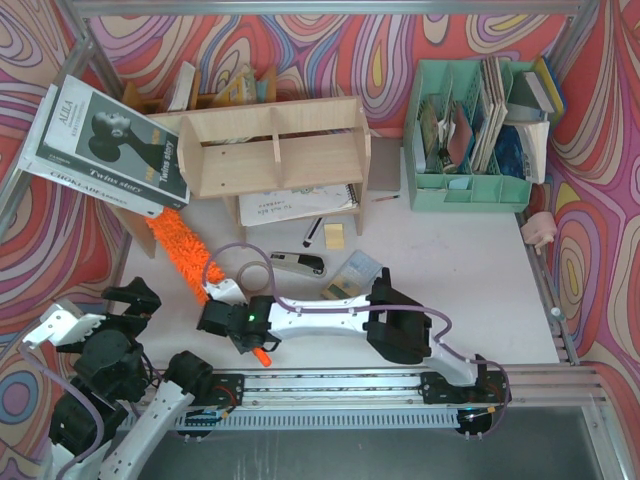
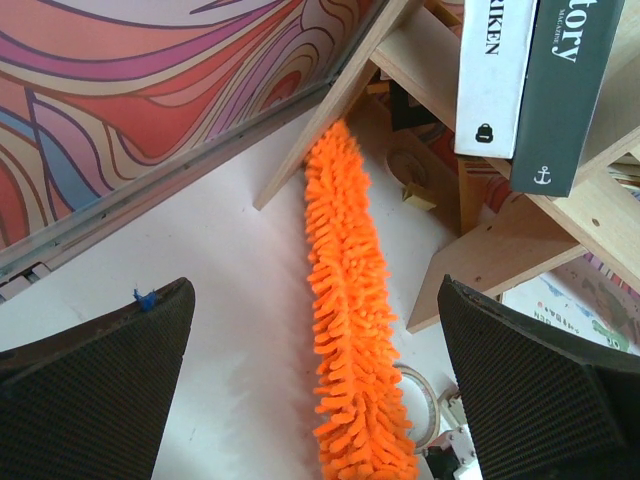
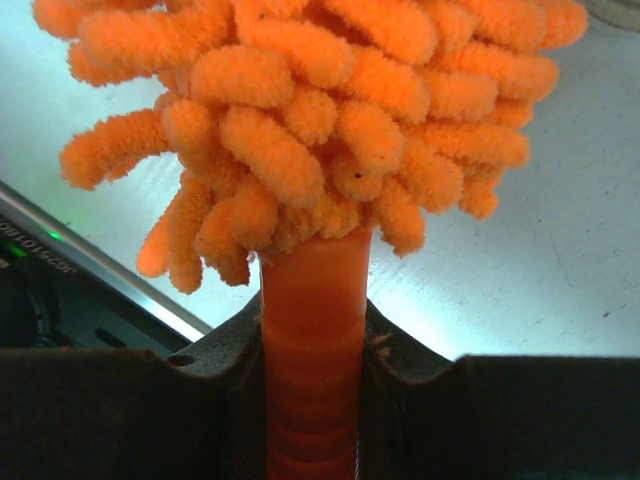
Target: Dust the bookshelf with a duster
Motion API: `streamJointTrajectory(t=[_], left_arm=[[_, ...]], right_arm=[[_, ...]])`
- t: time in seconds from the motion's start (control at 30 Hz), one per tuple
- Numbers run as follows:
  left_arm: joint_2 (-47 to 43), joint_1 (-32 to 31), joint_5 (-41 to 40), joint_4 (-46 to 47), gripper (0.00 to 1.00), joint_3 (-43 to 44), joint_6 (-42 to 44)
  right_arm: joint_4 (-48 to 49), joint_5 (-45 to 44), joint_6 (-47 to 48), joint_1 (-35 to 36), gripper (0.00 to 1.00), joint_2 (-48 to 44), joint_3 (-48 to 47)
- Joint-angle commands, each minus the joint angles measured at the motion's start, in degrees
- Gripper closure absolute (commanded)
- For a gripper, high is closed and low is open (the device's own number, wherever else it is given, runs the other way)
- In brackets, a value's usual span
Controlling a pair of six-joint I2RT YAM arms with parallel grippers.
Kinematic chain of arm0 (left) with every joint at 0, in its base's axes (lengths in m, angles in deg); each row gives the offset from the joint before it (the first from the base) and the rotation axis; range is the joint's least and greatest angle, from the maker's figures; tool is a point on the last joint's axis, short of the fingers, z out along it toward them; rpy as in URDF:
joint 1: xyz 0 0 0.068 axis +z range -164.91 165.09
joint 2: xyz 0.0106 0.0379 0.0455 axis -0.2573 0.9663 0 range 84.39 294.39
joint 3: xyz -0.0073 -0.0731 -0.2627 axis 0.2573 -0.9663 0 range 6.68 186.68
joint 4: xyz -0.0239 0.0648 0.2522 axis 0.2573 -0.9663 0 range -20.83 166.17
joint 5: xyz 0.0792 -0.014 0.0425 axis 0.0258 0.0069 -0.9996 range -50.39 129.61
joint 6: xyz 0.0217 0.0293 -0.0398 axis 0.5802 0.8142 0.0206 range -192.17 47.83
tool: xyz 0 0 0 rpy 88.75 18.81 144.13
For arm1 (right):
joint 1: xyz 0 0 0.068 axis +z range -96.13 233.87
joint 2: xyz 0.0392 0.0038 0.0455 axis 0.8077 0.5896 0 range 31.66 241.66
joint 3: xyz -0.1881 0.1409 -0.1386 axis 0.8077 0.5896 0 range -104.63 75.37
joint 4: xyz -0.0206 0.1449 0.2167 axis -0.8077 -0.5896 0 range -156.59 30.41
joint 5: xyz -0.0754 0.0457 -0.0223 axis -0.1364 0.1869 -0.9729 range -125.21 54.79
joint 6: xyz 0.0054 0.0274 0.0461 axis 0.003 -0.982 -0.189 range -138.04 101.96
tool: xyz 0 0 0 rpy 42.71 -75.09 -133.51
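The light plywood bookshelf (image 1: 270,150) stands at the back centre; its leg and lower edge show in the left wrist view (image 2: 500,250). The orange fluffy duster (image 1: 180,250) stretches from the shelf's left leg toward the near edge. My right gripper (image 1: 228,318) reaches left and is shut on the duster's orange handle (image 3: 312,300), just below the fluff (image 3: 320,110). The handle's end (image 1: 262,357) sticks out behind it. My left gripper (image 1: 132,298) is open and empty at the near left, with the duster (image 2: 350,330) on the table ahead between its fingers (image 2: 100,380).
Large books (image 1: 105,145) lean on the shelf's left end. A mint-green organiser (image 1: 470,130) stands at the back right, a darker rack (image 1: 200,90) behind the shelf. A spiral notebook (image 1: 295,205), a stapler (image 1: 298,262) and a clear box (image 1: 355,270) lie in front.
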Motion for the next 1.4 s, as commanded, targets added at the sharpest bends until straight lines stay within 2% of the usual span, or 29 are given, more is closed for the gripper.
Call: streamJointTrajectory(t=[0.0,0.13,0.27,0.5,0.77,1.17,1.37], left_arm=[[0.3,0.2,-1.3,0.6,0.02,0.0,1.0],[0.3,0.2,-1.3,0.5,0.02,0.0,1.0],[0.1,0.2,-1.2,0.5,0.02,0.1,0.9],[0.1,0.2,-1.4,0.2,0.02,0.1,0.9],[0.1,0.2,-1.3,0.2,0.02,0.1,0.8],[0.5,0.2,-1.2,0.4,0.02,0.1,0.9],[0.3,0.2,-1.2,0.3,0.02,0.1,0.9]], right_arm=[[-0.1,2.9,1.6,-0.7,1.00,0.3,-1.8],[0.6,2.8,1.3,-1.1,1.00,-1.1,0.0],[4.7,1.6,2.4,-0.8,1.00,-6.4,4.6],[12.3,-4.9,8.4,3.8,1.00,-15.9,11.0],[10.5,-6.7,9.2,6.7,1.00,-17.3,12.4],[8.8,-5.9,6.8,9.0,1.00,-19.3,24.5],[8.8,-8.9,9.6,9.9,1.00,-20.6,24.2]])
